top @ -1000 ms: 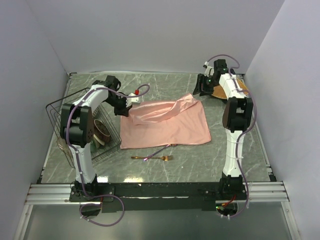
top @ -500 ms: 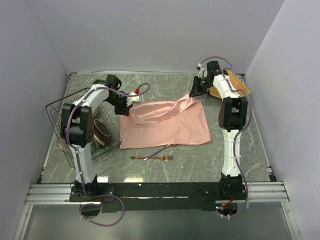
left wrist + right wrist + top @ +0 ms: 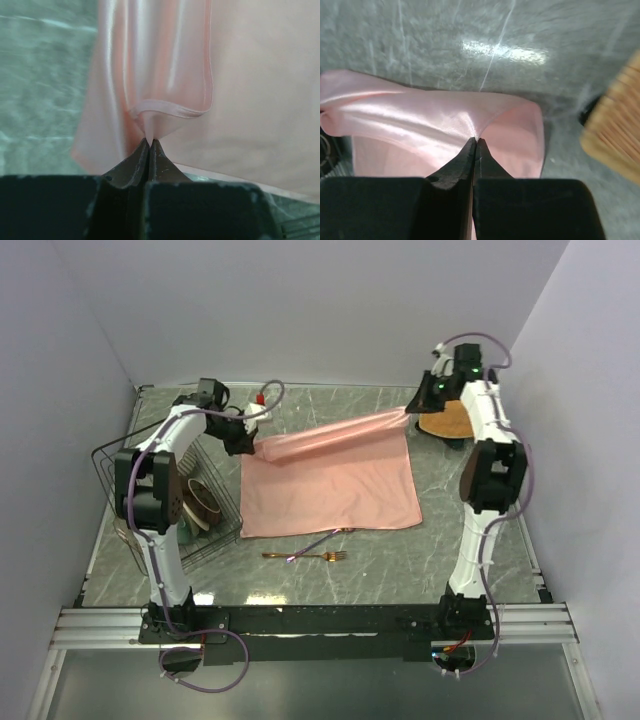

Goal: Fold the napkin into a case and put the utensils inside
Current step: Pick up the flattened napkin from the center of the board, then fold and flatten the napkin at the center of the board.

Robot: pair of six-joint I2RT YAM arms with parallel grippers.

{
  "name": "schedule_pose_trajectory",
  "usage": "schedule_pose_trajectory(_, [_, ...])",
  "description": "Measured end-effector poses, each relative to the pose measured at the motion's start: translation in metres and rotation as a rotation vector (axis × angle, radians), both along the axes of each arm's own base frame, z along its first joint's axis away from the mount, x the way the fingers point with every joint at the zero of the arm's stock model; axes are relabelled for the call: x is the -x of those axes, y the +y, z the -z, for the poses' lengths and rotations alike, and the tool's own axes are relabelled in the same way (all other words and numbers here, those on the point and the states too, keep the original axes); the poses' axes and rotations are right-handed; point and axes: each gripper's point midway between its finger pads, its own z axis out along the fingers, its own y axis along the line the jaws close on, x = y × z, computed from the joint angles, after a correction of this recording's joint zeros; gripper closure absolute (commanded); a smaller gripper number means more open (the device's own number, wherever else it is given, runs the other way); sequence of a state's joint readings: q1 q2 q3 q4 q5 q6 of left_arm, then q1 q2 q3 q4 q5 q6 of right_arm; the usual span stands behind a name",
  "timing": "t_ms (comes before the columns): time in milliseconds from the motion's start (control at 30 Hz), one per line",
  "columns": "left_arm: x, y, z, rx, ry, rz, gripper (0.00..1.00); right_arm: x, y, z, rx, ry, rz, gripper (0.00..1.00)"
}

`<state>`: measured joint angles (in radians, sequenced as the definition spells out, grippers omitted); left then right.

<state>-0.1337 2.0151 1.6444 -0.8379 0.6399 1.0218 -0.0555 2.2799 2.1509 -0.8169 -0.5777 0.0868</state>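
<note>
Clamping far corners of the napkin (image 3: 330,485): your left gripper (image 3: 248,443) and right gripper (image 3: 412,408).
Rack (image 3: 110,465) left, mat (image 3: 448,423) far right, fork (image 3: 305,556) near; marble table (image 3: 505,540), pale walls (image 3: 300,310).

Left arm (image 3: 160,455) bent at elbow, reaching toward 1 o'clock; left hand (image 3: 243,438) pinched tight on napkin (image 3: 330,480) corner. Right arm (image 3: 490,445) extended toward 11 o'clock, wrist angled inward to 9 o'clock; right hand (image 3: 414,408) clamped on opposite far corner.
</note>
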Motion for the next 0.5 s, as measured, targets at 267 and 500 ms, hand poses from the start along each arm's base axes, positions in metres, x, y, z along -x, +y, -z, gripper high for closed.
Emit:
schedule_pose_trajectory(267, [-0.016, 0.004, -0.051, 0.106, -0.107, -0.055, 0.95, 0.047, -0.012, -0.052, -0.051, -0.017, 0.034, 1.0])
schedule_pose_trajectory(500, [0.024, 0.009, -0.044, 0.075, -0.067, 0.006, 0.94, 0.11, -0.012, 0.012, -0.011, 0.21, 0.014, 1.0])
